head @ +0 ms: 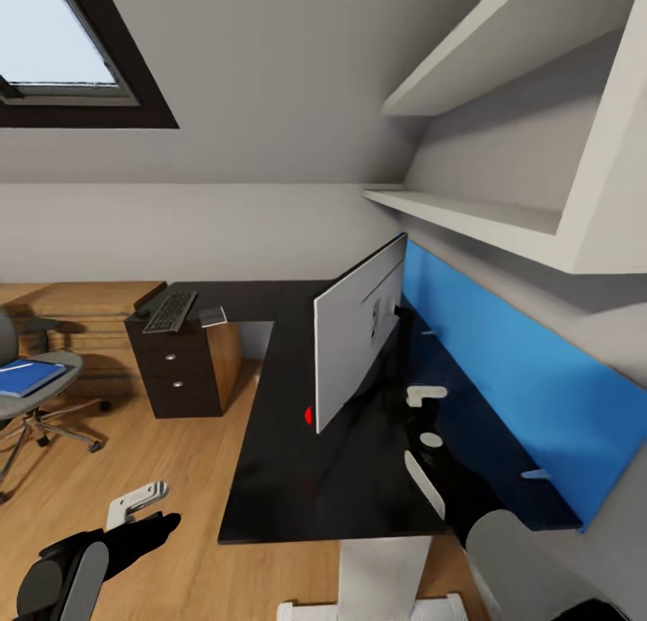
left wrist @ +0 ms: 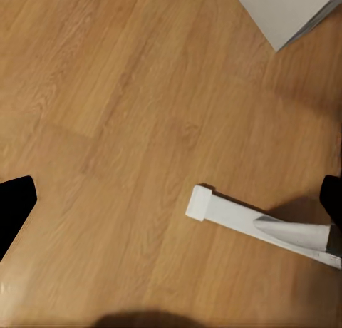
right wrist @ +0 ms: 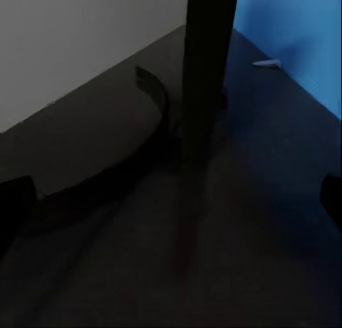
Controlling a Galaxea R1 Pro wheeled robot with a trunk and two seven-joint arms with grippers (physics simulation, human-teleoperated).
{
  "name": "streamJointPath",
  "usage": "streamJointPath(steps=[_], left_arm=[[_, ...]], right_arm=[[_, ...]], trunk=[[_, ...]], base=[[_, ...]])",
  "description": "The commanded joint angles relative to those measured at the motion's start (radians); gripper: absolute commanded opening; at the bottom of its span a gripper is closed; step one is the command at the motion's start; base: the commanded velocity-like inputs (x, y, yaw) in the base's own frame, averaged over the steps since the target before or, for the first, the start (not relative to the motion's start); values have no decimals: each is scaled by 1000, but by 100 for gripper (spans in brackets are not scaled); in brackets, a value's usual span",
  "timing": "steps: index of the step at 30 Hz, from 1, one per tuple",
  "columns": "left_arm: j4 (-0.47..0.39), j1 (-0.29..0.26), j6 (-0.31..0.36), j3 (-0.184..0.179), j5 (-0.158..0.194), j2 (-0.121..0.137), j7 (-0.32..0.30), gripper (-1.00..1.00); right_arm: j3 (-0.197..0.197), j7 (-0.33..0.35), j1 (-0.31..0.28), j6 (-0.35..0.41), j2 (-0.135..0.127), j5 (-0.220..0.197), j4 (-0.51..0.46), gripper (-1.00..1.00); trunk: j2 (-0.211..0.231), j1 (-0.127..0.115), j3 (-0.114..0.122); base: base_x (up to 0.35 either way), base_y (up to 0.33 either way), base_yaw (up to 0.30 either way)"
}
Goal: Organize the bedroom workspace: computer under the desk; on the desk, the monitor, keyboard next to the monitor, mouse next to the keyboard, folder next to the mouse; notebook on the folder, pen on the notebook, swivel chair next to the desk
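Observation:
The monitor [head: 358,338] stands on the black desk [head: 279,477], its pale back turned toward me. In the right wrist view its dark stand [right wrist: 206,71] and curved base [right wrist: 135,164] are close ahead. My right gripper [right wrist: 171,200] is open above the desktop behind the monitor, a dark fingertip at each side. The keyboard [head: 170,311] lies on the desk's far left wing, with a small grey flat item [head: 213,316] beside it. A blue folder [head: 27,377] rests on the swivel chair [head: 40,405]. My left gripper [head: 148,513] hangs open over the wood floor [left wrist: 107,128].
A dark drawer unit [head: 184,369] sits under the desk's left wing. A blue panel [head: 503,369] lines the desk's back, with white shelves [head: 485,212] above. The desk's white foot [left wrist: 249,221] lies on the floor under my left gripper. A small red spot [head: 308,415] shows by the monitor's lower edge.

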Motion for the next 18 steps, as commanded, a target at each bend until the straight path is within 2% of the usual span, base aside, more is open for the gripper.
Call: streamJointPath(steps=[1, 3, 5, 8, 12, 15, 18], left_arm=[[-1, -1, 4, 0, 11, 0, 9, 100], [-1, -1, 3, -1, 10, 0, 9, 100], [-1, -1, 3, -1, 10, 0, 9, 100], [-1, -1, 3, -1, 10, 0, 8, 100], [-1, -1, 3, -2, 9, 0, 8, 100], [0, -1, 3, -3, 9, 0, 8, 100], [0, -1, 2, -3, 9, 0, 8, 100]], right_arm=[[6, -27, 20, 28, 0, -10, -44, 100], [8, -93, 93, 123, 3, -10, -187, 100], [10, -122, 133, 164, 10, -10, -269, 100], [24, -141, 181, 188, 28, -6, -342, 100], [66, -151, 204, 187, 36, -2, -371, 100], [104, -159, 211, 152, 39, 0, -378, 100], [112, -162, 217, 118, 38, 2, -380, 100]], trunk=[[-1, 0, -1], [-1, 0, -1], [-1, 0, -1], [-1, 0, -1], [-1, 0, -1], [-1, 0, -1], [-1, 0, -1]], base=[[-179, 194, 0], [-150, 216, 0], [-138, 254, 0], [-133, 285, 0], [-130, 302, 0], [-129, 307, 0], [-27, 306, 0]])
